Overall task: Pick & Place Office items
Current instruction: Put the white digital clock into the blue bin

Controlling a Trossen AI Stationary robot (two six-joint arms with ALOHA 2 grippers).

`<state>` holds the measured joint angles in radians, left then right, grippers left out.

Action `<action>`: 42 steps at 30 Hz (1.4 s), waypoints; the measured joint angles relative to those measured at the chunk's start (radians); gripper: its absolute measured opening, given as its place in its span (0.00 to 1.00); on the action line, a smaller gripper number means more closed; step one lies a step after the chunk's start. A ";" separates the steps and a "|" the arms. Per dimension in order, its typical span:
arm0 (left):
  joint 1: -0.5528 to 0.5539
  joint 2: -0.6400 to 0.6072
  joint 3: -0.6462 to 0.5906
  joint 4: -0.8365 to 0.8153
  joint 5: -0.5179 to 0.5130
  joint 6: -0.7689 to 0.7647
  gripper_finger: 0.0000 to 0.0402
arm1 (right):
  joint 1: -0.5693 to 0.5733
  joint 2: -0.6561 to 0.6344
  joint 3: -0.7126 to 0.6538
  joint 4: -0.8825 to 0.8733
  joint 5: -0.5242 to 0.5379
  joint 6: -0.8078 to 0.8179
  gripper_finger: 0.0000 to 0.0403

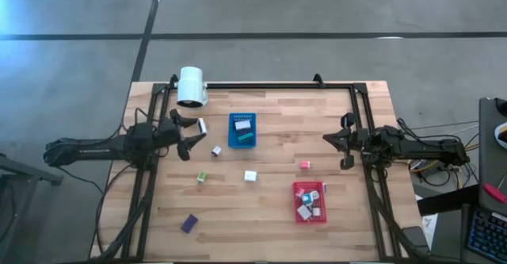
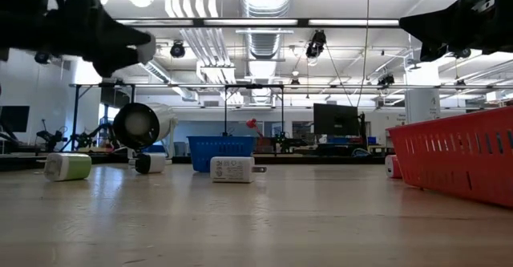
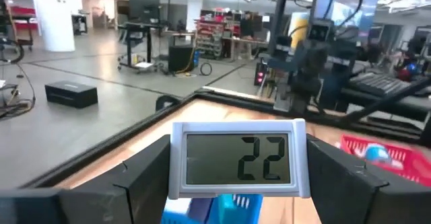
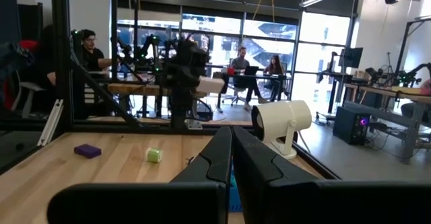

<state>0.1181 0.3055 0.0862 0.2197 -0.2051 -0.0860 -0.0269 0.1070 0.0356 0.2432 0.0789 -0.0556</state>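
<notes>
The left claw (image 1: 192, 135) grips one small white display (image 3: 237, 159) reading 22, held above the wooden table (image 1: 261, 224) beside the blue tray (image 1: 242, 130). The right claw (image 1: 342, 151) hangs pinched shut near the table's right edge. Five loose pieces lie spread over the table: two white blocks (image 1: 250, 176), one green (image 1: 201, 177), one purple (image 1: 188, 223), one pink (image 1: 305, 165). One white projector (image 1: 192, 86) stands at the back edge.

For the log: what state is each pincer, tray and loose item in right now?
Left pincer: closed on the small display, raised off the table.
Right pincer: shut, empty, raised.
Blue tray: holds items.
Red tray: holds several items.
Purple block: loose on the table.
Green block: loose on the table.
White projector: standing at the table's far edge.
</notes>
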 joint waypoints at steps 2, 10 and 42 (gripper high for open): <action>0.002 0.056 0.059 -0.047 -0.035 -0.001 0.71 | 0.000 0.000 0.000 0.001 0.000 0.000 0.02; 0.094 0.507 0.362 -0.218 -0.082 0.054 0.71 | 0.000 0.000 0.000 0.023 0.000 0.004 0.02; 0.304 1.478 0.909 -0.429 0.270 0.184 0.93 | 0.000 0.044 -0.006 0.022 -0.001 0.023 0.02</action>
<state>0.4218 1.7837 0.9955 -0.2095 0.0647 0.0975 -0.0265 0.1515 0.0296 0.2651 0.0784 -0.0328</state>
